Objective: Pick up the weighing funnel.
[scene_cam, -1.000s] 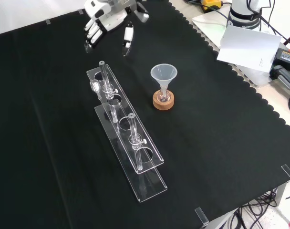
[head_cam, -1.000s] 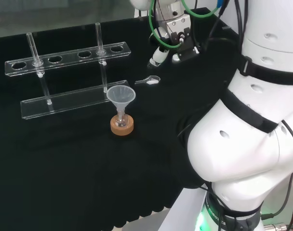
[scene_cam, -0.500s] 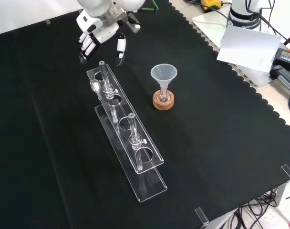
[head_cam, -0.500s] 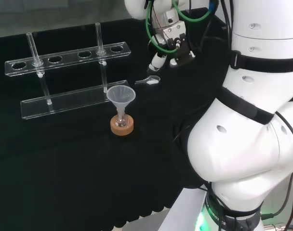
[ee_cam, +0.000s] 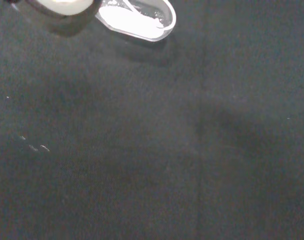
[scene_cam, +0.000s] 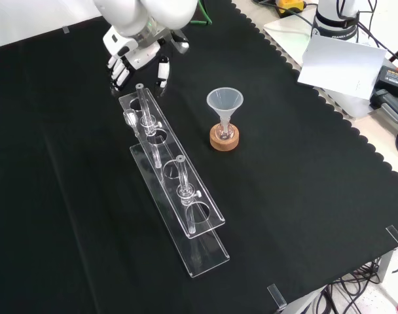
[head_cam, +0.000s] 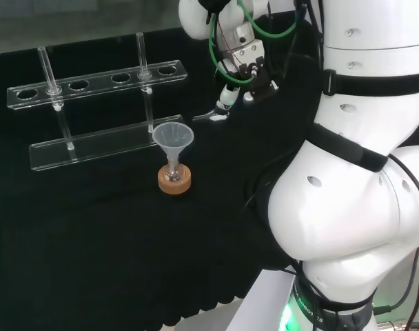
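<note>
Small clear weighing funnel [ee_cam: 138, 18], white inside, lying flat on the black cloth [ee_cam: 192, 150]

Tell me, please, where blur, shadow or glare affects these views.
Wrist view: part of the robot hand is a blurred pale blob beside the crisp weighing funnel; soft shadows mottle the cloth. Front view: the clear rack shows mainly by edge glints. Head view: the white arm is brightly lit against dark cloth.
</note>
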`<act>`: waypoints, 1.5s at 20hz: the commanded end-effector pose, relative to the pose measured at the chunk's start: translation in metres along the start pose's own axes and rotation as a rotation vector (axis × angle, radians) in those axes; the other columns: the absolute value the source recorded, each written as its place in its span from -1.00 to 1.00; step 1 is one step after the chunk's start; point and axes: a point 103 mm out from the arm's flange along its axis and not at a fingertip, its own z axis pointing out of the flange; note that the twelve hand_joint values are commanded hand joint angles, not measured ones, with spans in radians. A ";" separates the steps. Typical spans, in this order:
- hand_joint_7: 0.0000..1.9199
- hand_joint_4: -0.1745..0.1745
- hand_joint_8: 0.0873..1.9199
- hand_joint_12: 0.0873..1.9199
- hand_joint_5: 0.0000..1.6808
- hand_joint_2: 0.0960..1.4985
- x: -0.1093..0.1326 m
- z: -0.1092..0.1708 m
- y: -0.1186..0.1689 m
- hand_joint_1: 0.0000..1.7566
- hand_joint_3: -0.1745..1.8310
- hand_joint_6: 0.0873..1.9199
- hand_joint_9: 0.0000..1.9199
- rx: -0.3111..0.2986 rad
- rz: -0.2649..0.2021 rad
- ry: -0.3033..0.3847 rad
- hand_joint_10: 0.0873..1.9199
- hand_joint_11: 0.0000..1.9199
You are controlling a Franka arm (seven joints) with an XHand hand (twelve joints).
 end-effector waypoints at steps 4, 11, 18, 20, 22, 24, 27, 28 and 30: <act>-0.65 -0.20 -0.38 0.34 -0.35 -0.13 0.010 0.009 0.023 -0.07 -0.53 -1.00 -0.38 -0.002 -0.004 -0.028 -0.49 -0.61; -0.58 -0.16 -0.39 0.32 -0.26 -0.17 0.015 0.017 0.037 -0.04 -0.45 -0.97 -0.30 0.012 -0.008 -0.038 -0.52 -0.57; -0.56 -0.13 -0.39 0.32 -0.21 -0.18 0.018 0.027 0.048 -0.03 -0.43 -0.94 -0.28 0.019 -0.016 -0.025 -0.52 -0.55; -0.56 -0.12 -0.39 0.31 -0.22 -0.19 0.017 0.029 0.051 -0.03 -0.41 -0.91 -0.27 0.020 -0.017 -0.023 -0.53 -0.55; -0.56 -0.12 -0.40 0.30 -0.22 -0.20 0.017 0.030 0.052 -0.03 -0.39 -0.89 -0.27 0.016 -0.017 -0.023 -0.54 -0.54; -0.56 -0.12 -0.40 0.31 -0.21 -0.21 0.017 0.031 0.052 -0.03 -0.39 -0.88 -0.27 0.020 -0.018 -0.026 -0.54 -0.54; -0.56 -0.11 -0.40 0.31 -0.20 -0.21 0.017 0.033 0.057 -0.03 -0.38 -0.86 -0.27 0.035 -0.023 -0.027 -0.54 -0.54; -0.56 -0.10 -0.40 0.30 -0.21 -0.21 0.016 0.034 0.058 -0.03 -0.37 -0.83 -0.26 0.037 -0.023 -0.027 -0.54 -0.54; -0.56 -0.10 -0.40 0.30 -0.22 -0.22 0.016 0.034 0.058 -0.03 -0.35 -0.78 -0.26 0.036 -0.019 -0.030 -0.55 -0.53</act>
